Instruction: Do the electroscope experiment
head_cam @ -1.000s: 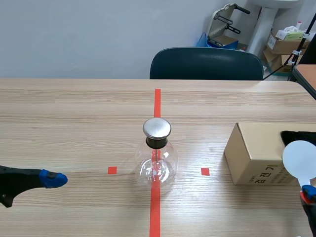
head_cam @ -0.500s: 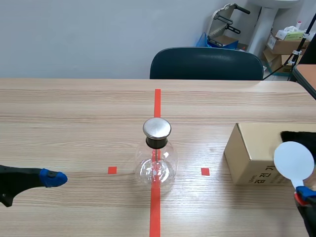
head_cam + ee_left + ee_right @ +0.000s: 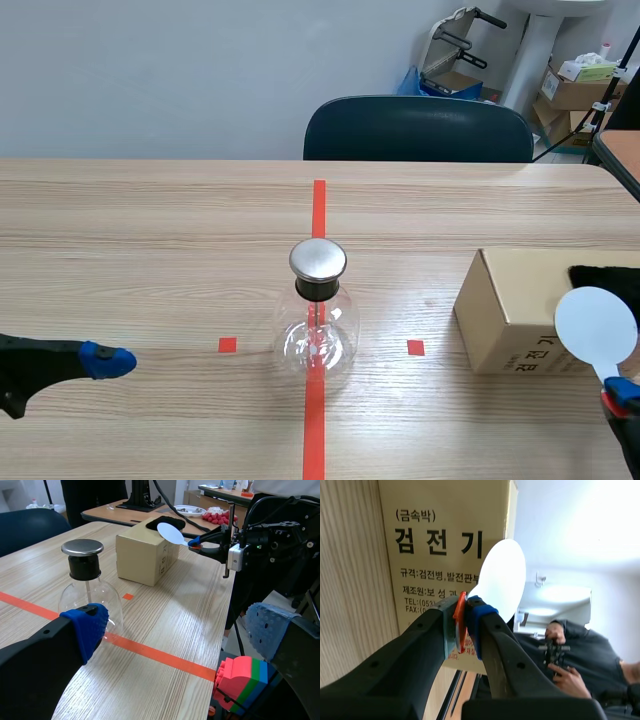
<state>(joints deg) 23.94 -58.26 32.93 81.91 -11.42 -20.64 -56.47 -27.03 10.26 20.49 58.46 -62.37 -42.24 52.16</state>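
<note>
Scene view: A glass flask (image 3: pixel 318 335) with a metal cap (image 3: pixel 318 259) stands upright at mid-bench (image 3: pixel 150 230), on the red tape line. A cardboard box (image 3: pixel 515 310) sits well to its right. The left fingers (image 3: pixel 105 362) are held up near the bench's left edge, well apart from the flask. The right fingers (image 3: pixel 622 392) hold a white disc (image 3: pixel 596 325) in front of the box. A dark chair (image 3: pixel 418 128) stands behind the bench.

Left wrist view: The left fingers (image 3: pixel 87 627) are spread wide and hold nothing. The flask (image 3: pixel 90 597) stands ahead of them, near the one finger. The box (image 3: pixel 145 552) lies farther on, with the disc (image 3: pixel 171 533) held beside it.

Right wrist view: The right fingers (image 3: pixel 482 617) are clamped on the orange handle (image 3: pixel 460 622) of the disc (image 3: pixel 502 580). The disc stands ahead of them, against the printed side of the box (image 3: pixel 445 540).
</note>
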